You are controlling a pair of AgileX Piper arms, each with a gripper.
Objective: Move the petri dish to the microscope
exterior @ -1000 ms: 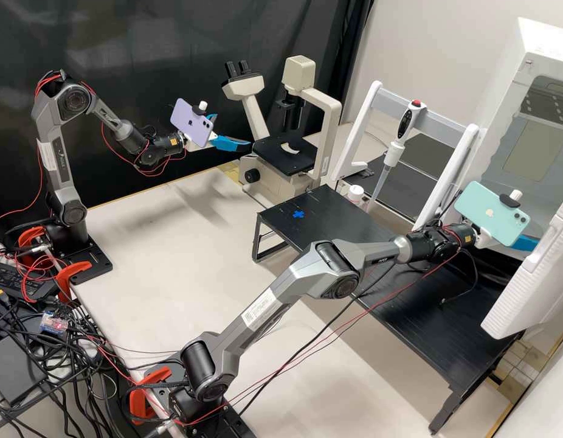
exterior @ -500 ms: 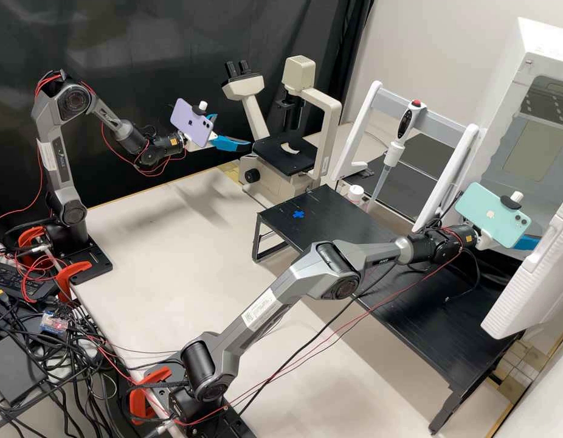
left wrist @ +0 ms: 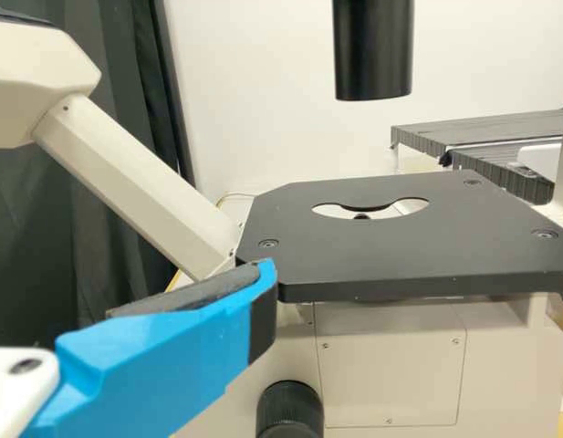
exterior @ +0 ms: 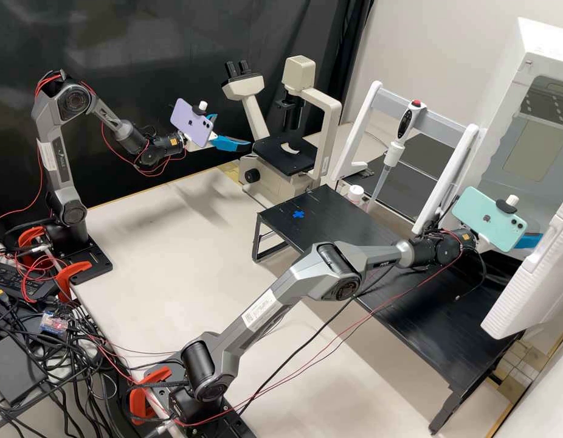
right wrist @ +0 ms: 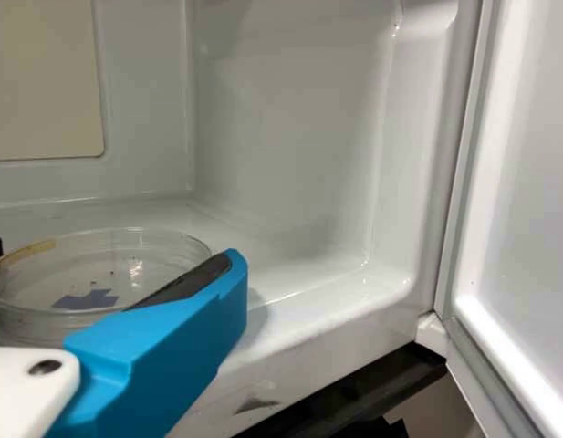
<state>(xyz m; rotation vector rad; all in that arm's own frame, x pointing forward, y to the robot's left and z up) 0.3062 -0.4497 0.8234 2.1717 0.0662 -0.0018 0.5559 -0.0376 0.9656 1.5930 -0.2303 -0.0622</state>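
Right end effector (exterior: 528, 241) at the petri dish (right wrist: 162, 245), left end effector (exterior: 233, 131) near the microscope (exterior: 275, 184)

The clear petri dish was right at the right end effector, inside the white cabinet (exterior: 506, 115), and a blue cross mark (right wrist: 87, 299) showed through it. I could not tell how far open the right end effector was, or whether it had hold of the dish.

Things stood close around it. The cabinet's side wall (right wrist: 290, 137) rose just beside the right end effector, and past that wall the cabinet door (exterior: 528, 289) hung open. Between the right end effector and the microscope came a pipette stand (exterior: 374, 100) with a pipette (exterior: 391, 153) hanging from it, and a small white jar (exterior: 354, 194). Lower than the right end effector, the black table (exterior: 348, 226) ran back toward the microscope, with another blue cross (exterior: 298, 214) near its far end.

The left end effector was wide open and empty. Just ahead of it lay the microscope's flat black plate (left wrist: 400, 265), with a round opening in it. A dark tube (left wrist: 374, 55) hung over the plate, and the slanted eyepiece arm (left wrist: 140, 187) leaned up near the left end effector. The tip of one finger overlapped the plate's corner in the wrist view; I could not tell if they touched.
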